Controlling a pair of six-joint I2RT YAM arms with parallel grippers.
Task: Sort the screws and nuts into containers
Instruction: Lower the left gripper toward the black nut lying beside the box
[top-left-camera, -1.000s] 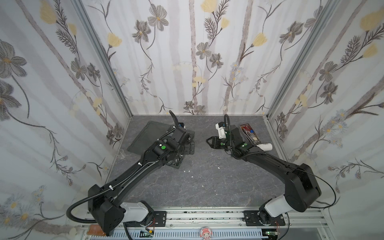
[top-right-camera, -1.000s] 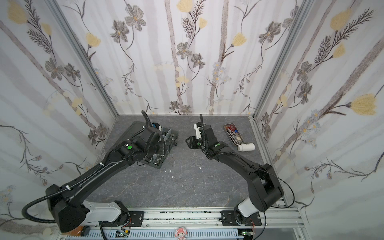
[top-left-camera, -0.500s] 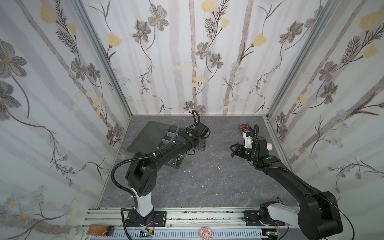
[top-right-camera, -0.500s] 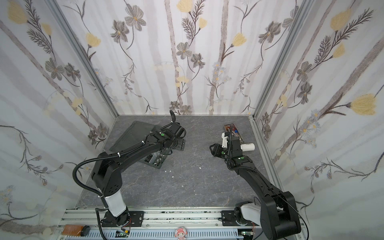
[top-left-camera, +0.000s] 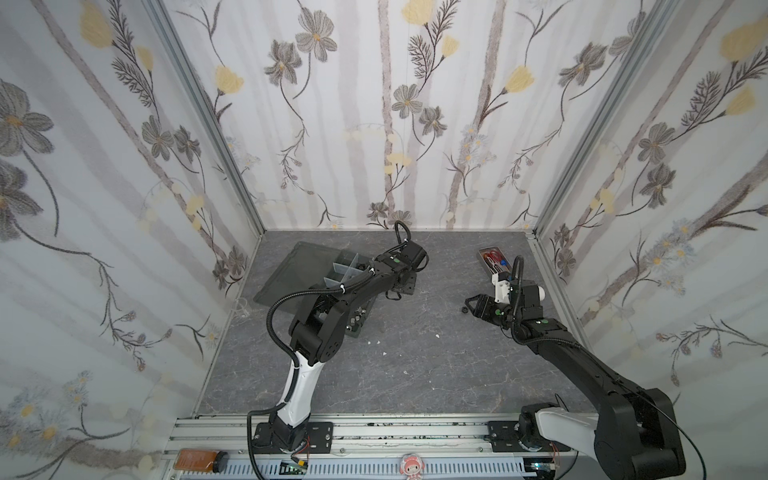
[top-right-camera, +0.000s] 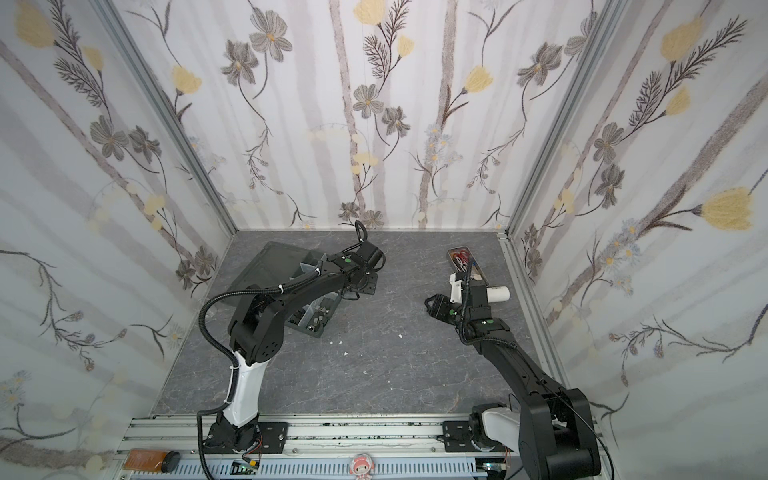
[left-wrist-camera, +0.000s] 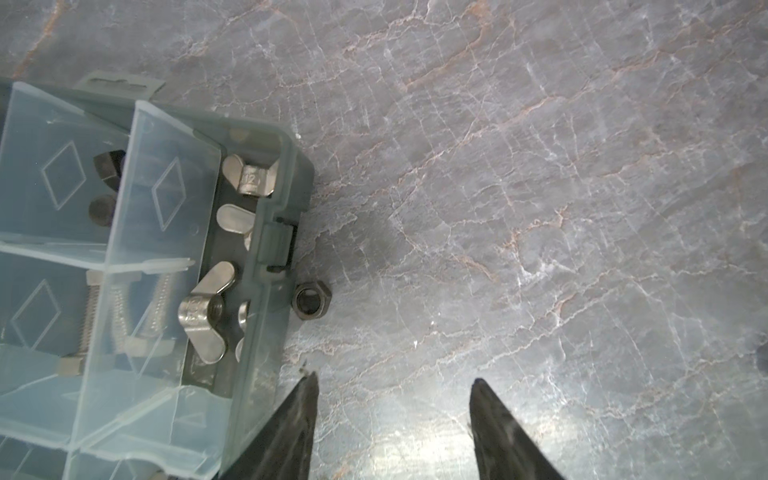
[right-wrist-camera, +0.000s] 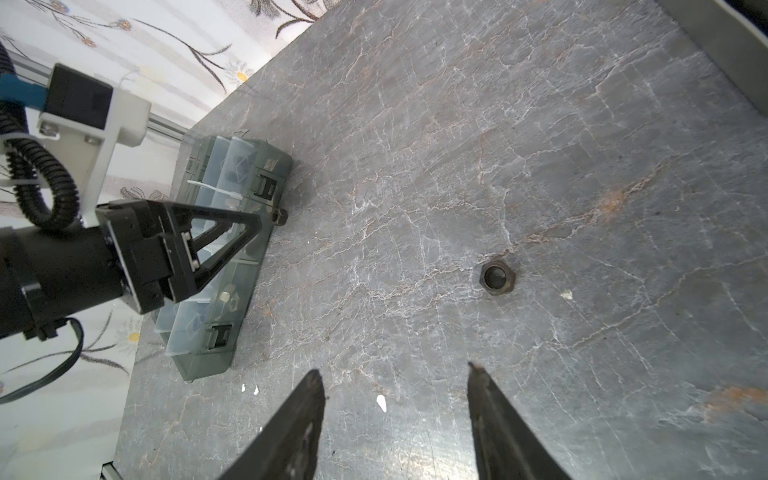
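Your left gripper (left-wrist-camera: 392, 380) gapes empty beside the organizer box (left-wrist-camera: 266, 340). Its wrist view shows what top views hide: dark hex nut (left-wrist-camera: 312, 300) tight against the box's latch wall, silver wing nuts (left-wrist-camera: 203, 316) inside. Your right gripper (right-wrist-camera: 395, 370) gapes empty near a second dark nut (right-wrist-camera: 498, 278) on the table (right-wrist-camera: 582, 124).

The only readable mark is "12", stamped on the hub of a silver wing nut (left-wrist-camera: 250, 178) lying in an end compartment of the grey plastic box (left-wrist-camera: 300, 174). A second wing nut (left-wrist-camera: 203, 318) carries a stamp too blurred to read.
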